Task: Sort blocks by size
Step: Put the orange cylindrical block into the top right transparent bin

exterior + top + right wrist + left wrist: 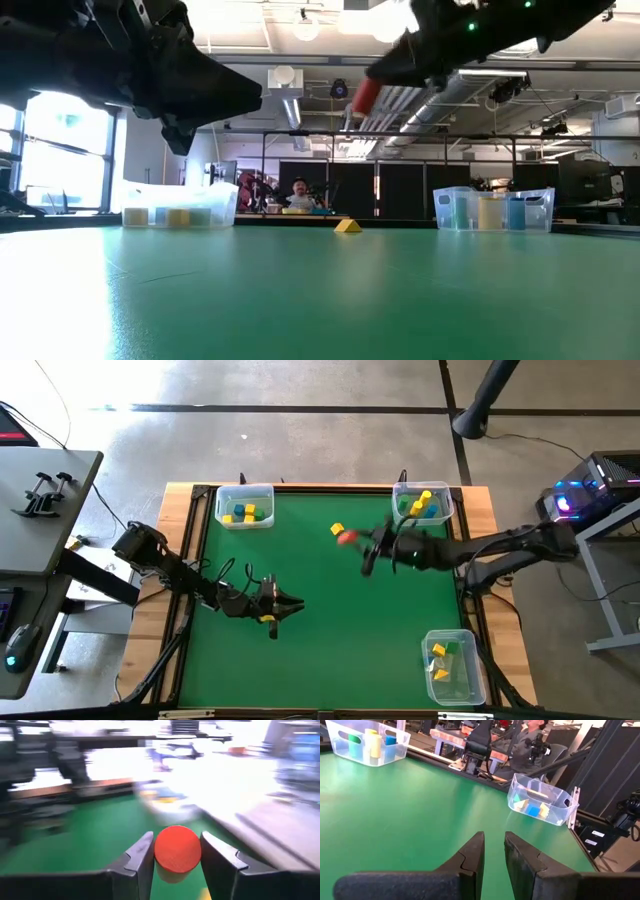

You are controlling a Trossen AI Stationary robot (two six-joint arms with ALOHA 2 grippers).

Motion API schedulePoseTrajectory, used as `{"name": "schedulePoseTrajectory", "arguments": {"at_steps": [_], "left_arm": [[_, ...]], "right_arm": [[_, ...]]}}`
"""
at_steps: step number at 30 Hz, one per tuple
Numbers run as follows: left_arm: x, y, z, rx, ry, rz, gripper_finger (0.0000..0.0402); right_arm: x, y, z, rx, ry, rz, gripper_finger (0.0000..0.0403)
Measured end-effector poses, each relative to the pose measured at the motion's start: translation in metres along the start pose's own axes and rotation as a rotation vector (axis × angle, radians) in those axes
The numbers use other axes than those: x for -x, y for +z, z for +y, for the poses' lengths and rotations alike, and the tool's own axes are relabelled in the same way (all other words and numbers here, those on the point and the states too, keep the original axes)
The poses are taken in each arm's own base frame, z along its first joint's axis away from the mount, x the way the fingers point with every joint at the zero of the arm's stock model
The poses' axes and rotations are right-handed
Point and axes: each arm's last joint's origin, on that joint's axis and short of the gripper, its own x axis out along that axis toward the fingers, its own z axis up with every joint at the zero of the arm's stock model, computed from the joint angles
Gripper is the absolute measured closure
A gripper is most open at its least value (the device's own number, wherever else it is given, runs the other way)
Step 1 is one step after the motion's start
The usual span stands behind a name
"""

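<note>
Right gripper (175, 857) clamps a red block (177, 851), held above the green mat (330, 650) near a loose yellow block (337, 530). Left gripper (494, 852) narrow; it holds nothing. Right wrist background blurred.

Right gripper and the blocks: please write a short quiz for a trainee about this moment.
1. True or false: the right gripper holds a red cylinder block.
2. How many clear bins stand on the green table?
3. Which block lies loose on the table? A. yellow block B. blue block C. green block

Key: 1. true; 2. three; 3. A
</note>
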Motion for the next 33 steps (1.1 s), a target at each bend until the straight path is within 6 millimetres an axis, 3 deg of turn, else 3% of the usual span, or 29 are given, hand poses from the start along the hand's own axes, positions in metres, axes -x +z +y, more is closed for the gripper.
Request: {"name": "schedulePoseTrajectory", "arguments": {"at_steps": [6, 16, 19, 24, 33], "left_arm": [[0.0, -0.001, 0.0, 0.006, 0.002, 0.013, 0.0339], [0.0, -0.001, 0.001, 0.008, 0.003, 0.012, 0.0339], [0.0, -0.001, 0.001, 0.008, 0.003, 0.012, 0.0339], [0.0, -0.001, 0.001, 0.007, 0.004, 0.015, 0.0339], [0.0, -0.001, 0.001, 0.005, 0.016, 0.012, 0.0339]], "right_arm": [[0.019, 0.011, -0.064, -0.064, -0.295, 0.064, 0.0272], [0.046, -0.011, -0.147, -0.212, -0.594, 0.313, 0.0272], [0.051, -0.021, -0.157, -0.23, -0.608, 0.405, 0.0272], [0.057, -0.042, -0.156, -0.237, -0.582, 0.504, 0.0272], [0.058, -0.07, -0.162, -0.297, -0.629, 0.378, 0.0272]]}}
